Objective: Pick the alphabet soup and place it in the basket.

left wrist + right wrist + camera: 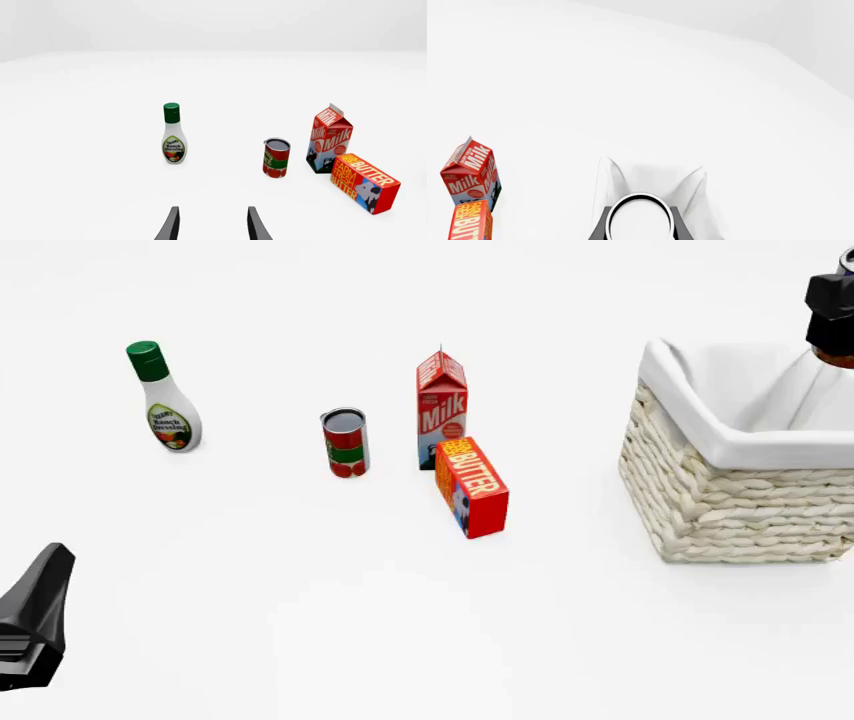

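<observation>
White, featureless tabletop fills all three views. Front view: the basket (747, 500), woven off-white wicker with a white cloth lining folded over its rim, stands at the right; the right gripper (834, 315) hangs above its far right corner, partly cut by the picture's edge, with a sliver of orange-brown showing just beneath its black body. Right wrist view: the two dark fingers (602, 227) of the right gripper are closed against the sides of the alphabet soup (639, 217), seen from above as a silver-white round top, with the white lining of the basket beyond it. Left of the basket in the front view stand a milk carton (442, 405), a butter box (473, 485) leaning just in front of it, a can with red and green label (344, 443) and, well apart at far left, a ranch dressing bottle (163, 400) with a green cap. The left gripper (212, 225) shows in its own wrist view with its two finger tips spread apart and nothing between them; in the front view it sits at the lower left edge, away from all objects.
</observation>
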### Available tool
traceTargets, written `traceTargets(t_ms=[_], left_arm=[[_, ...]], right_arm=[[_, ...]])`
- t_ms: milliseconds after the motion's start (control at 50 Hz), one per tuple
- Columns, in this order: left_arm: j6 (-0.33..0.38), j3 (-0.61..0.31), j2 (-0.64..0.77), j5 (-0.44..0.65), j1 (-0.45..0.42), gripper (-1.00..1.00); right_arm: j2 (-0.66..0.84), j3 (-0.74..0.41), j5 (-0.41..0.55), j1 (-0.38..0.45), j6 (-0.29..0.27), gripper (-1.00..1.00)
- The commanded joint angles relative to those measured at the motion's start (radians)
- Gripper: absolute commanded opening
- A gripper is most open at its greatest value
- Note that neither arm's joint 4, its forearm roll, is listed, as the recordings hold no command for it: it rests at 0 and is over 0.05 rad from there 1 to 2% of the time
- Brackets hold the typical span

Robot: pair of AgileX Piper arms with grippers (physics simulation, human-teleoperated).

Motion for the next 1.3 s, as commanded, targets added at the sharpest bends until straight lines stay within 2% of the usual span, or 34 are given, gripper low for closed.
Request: traceTargets(t_ms=[20, 520, 1300], left_arm=[[0.000, 0.000, 0.000, 0.000, 0.000, 1.00], [0.000, 0.000, 0.000, 0.000, 0.000, 1.00], [0.000, 0.000, 0.000, 0.000, 0.000, 1.00]], right_arm=[[0.026, -0.027, 0.042, 0.000, 0.008, -1.00], [0.116, -0.073, 0.082, -0.021, -0.002, -1.00], [0.268, -0.130, 0.087, -0.075, -0.065, -1.00]])
